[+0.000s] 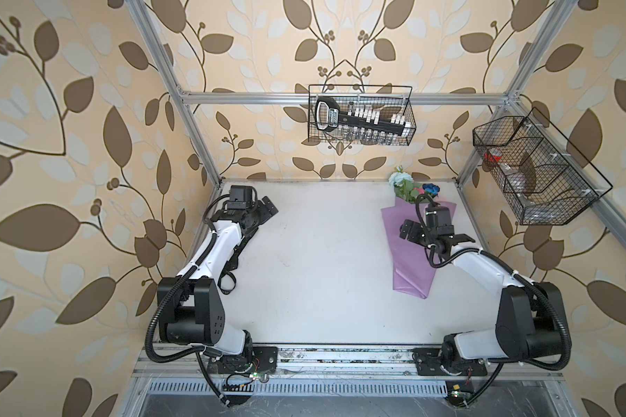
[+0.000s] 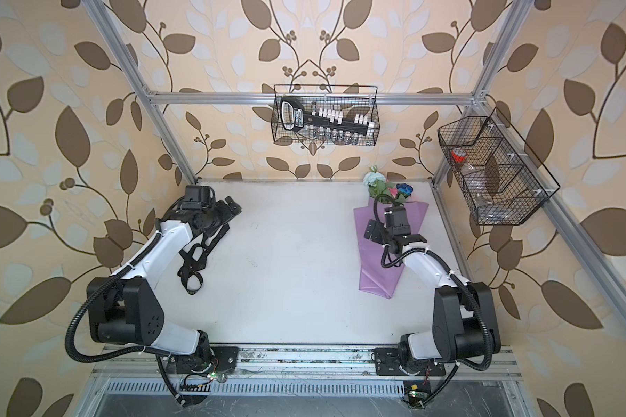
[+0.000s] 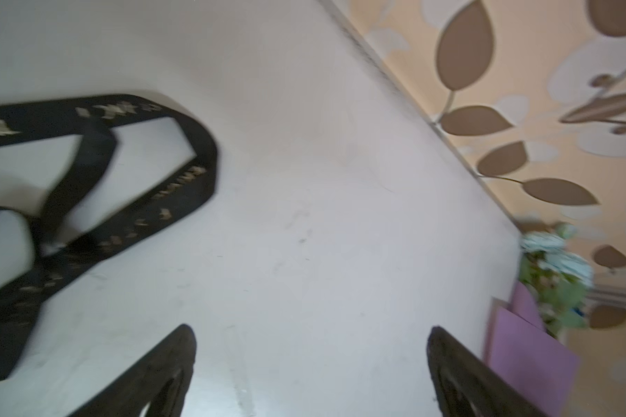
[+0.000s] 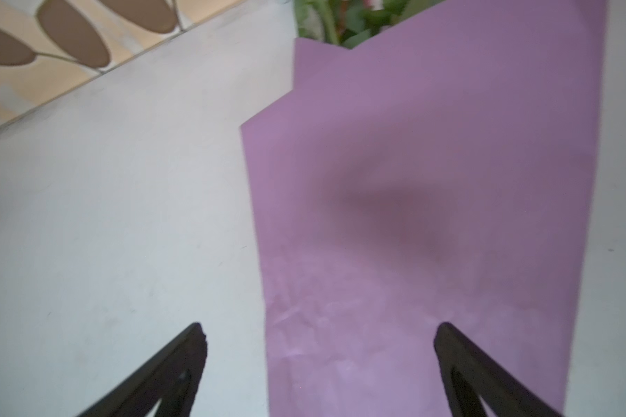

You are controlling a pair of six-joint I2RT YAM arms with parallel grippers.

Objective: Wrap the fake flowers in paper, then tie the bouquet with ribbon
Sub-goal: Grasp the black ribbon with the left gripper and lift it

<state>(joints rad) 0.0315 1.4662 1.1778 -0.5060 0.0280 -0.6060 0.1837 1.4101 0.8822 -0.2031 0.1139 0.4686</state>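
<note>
The bouquet of fake flowers [image 1: 409,267] lies on the right of the white table, wrapped in a lilac paper cone. Its pale blue, pink and dark blue blooms [image 2: 378,182] point at the back wall. My right gripper [image 1: 406,233] hovers open over the cone's middle. In the right wrist view it [image 4: 318,328] straddles the paper's [image 4: 430,180] left edge and holds nothing. My left gripper [image 1: 268,211] is open at the back left, above bare table [image 3: 311,332]. A black ribbon [image 2: 192,267] with pale lettering lies loosely looped beside the left arm, and shows in the left wrist view [image 3: 123,216].
A wire basket [image 1: 362,115] holding a socket tool set hangs on the back rail. A second wire basket [image 1: 535,173] hangs on the right frame post. Aluminium frame posts [image 1: 196,126] stand at the table's back corners. The arm bases sit on the front rail [image 1: 340,355].
</note>
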